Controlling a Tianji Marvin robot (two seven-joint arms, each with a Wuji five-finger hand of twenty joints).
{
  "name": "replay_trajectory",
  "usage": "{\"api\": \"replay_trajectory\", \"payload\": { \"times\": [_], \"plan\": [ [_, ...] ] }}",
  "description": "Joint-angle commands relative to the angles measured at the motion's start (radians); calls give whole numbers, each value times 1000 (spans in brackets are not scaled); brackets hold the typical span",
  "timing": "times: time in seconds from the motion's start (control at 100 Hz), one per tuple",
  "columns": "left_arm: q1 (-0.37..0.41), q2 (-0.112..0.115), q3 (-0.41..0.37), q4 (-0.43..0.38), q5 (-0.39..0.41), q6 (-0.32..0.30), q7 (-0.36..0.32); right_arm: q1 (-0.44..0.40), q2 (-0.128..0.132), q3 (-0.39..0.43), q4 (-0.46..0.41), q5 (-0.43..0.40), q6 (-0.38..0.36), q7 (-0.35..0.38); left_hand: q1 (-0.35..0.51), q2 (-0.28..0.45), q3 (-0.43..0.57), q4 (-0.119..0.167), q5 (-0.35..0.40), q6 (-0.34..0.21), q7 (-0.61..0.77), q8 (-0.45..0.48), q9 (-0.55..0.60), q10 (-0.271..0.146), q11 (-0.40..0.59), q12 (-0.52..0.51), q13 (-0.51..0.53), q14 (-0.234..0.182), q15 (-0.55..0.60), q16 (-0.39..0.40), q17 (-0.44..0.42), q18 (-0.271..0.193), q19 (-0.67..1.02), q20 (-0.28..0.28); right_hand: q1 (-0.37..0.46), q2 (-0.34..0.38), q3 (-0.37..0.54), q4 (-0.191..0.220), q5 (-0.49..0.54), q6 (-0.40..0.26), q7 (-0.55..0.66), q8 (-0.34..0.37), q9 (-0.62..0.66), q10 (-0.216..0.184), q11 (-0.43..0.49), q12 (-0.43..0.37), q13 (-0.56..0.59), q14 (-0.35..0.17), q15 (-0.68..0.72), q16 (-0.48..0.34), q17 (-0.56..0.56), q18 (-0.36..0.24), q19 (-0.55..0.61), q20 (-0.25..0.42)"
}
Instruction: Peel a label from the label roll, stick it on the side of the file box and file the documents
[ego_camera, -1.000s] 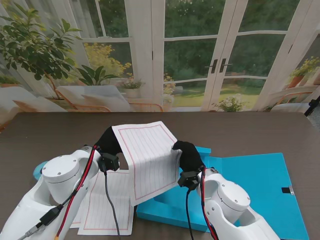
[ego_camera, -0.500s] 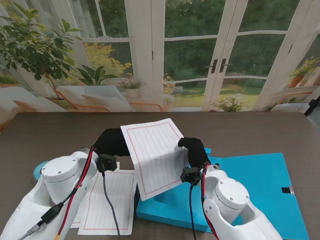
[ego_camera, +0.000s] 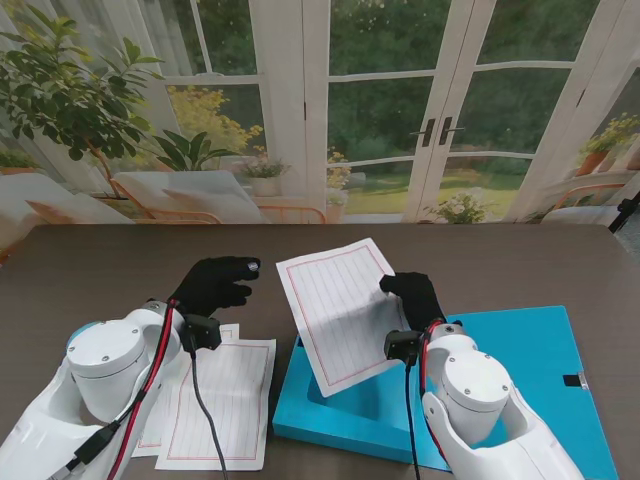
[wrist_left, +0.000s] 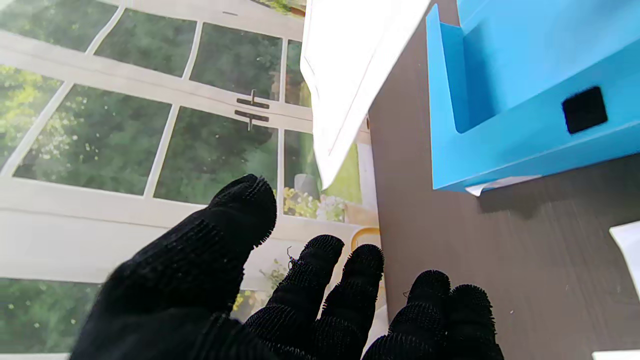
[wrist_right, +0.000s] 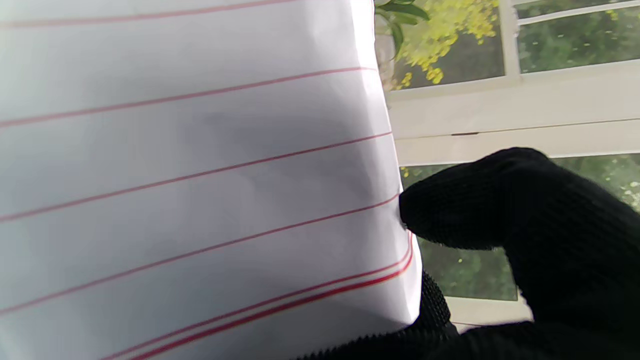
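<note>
My right hand (ego_camera: 413, 296) is shut on the right edge of a red-lined white sheet (ego_camera: 342, 305), holding it tilted over the open blue file box (ego_camera: 345, 415). In the right wrist view the thumb (wrist_right: 465, 205) presses on the sheet (wrist_right: 200, 175), which fills most of the frame. My left hand (ego_camera: 215, 283) hovers open to the left of the sheet, fingers spread and holding nothing. The left wrist view shows its fingertips (wrist_left: 320, 270) apart from the sheet's corner (wrist_left: 345, 75) and from the box wall (wrist_left: 500, 100). The label roll is mostly hidden behind my left arm.
More lined sheets (ego_camera: 215, 400) lie on the dark table (ego_camera: 100, 270) near my left arm. The box's blue lid (ego_camera: 530, 370) lies flat to the right, with a small black fastener (ego_camera: 570, 380). A black patch (wrist_left: 584, 109) sits on the box side.
The left hand has let go of the sheet and pulled back left. The right hand alone has carried the sheet to the right, over the box.
</note>
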Motion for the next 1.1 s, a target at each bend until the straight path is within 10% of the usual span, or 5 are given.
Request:
{"api": "replay_trajectory", "payload": {
  "times": [0.0,1.09],
  "plan": [
    [2,9,5,3,27,-23,-20,-15,0,4,16,-18,15,-1,-22,34,-21,20,20,-38,-11,-7,-20,-36,-14,-15,-21,-25,-23,-15,27,-46,-70,27,58,32,66,55,-6,86,21,22,7,-36,-4,7,24,-3,21,9,-142,21,49,-17],
    [38,18,10,23,81,-105,-24,-1,-90,-10,67,-300,414,-253,-14,51,-23,18,60,-22,-5,3,-2,-32,-12,-22,-31,-21,-32,-29,25,-55,-135,75,51,39,65,49,-5,85,43,19,2,-20,36,-23,46,7,30,-12,-117,27,93,-54]
  ]
}}
